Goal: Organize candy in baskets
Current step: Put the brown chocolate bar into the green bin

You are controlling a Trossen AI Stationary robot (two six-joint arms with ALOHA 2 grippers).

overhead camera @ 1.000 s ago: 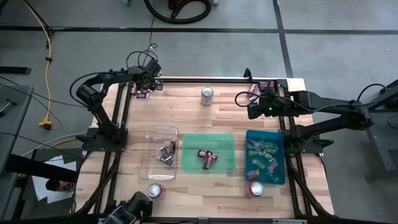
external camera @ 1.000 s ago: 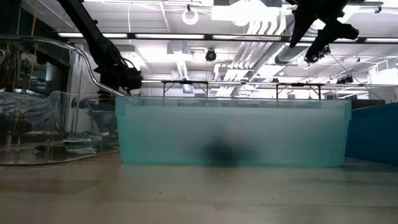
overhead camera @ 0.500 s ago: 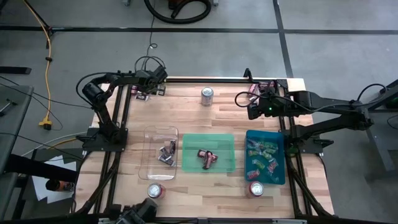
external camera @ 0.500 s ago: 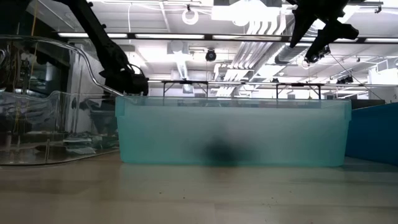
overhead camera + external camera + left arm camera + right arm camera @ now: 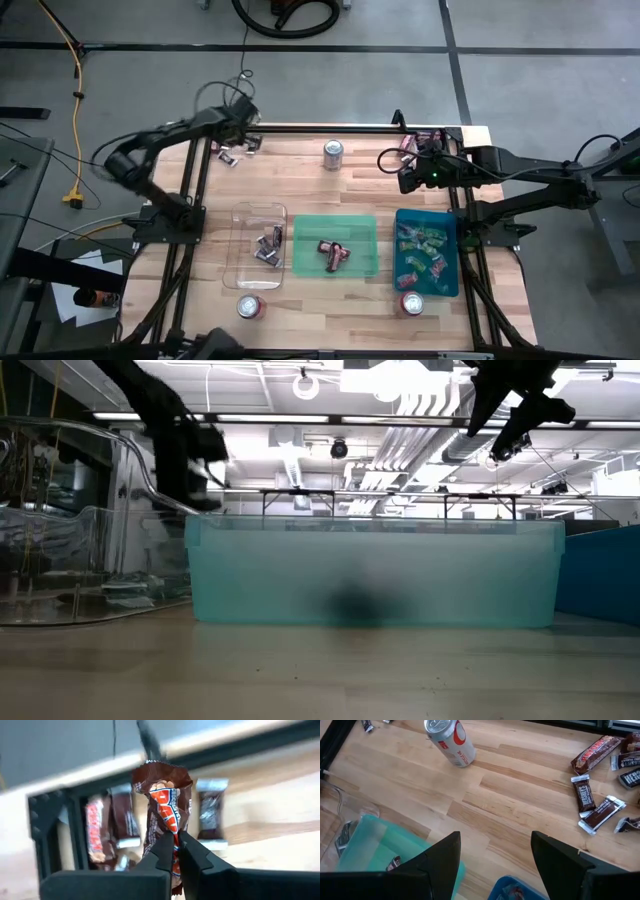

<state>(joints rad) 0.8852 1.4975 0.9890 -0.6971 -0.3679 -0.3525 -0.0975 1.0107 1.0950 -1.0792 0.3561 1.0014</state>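
Left arm: reaches over the table's far left corner, well behind the clear basket [image 5: 258, 245].
Left gripper [image 5: 172, 851]: clamped on a maroon-brown candy [image 5: 165, 802], lifted off the wood.
Change: a second ago its fingers stood apart, low among the corner sweets [image 5: 231, 155].
Right arm: unmoved, behind the teal-blue basket [image 5: 451, 262].
Right gripper [image 5: 495, 851]: fingers spread, nothing between them.
Green basket [image 5: 300, 258]: holds maroon candy.

We see the left arm [image 5: 150, 150] motion-blurred in high and low views. Green basket [image 5: 370, 575] wall turns its contents into a dark smudge. Clear basket [image 5: 60, 520] is cut off at the low view's edge. Candy [image 5: 632, 742] is cropped in the right wrist view.
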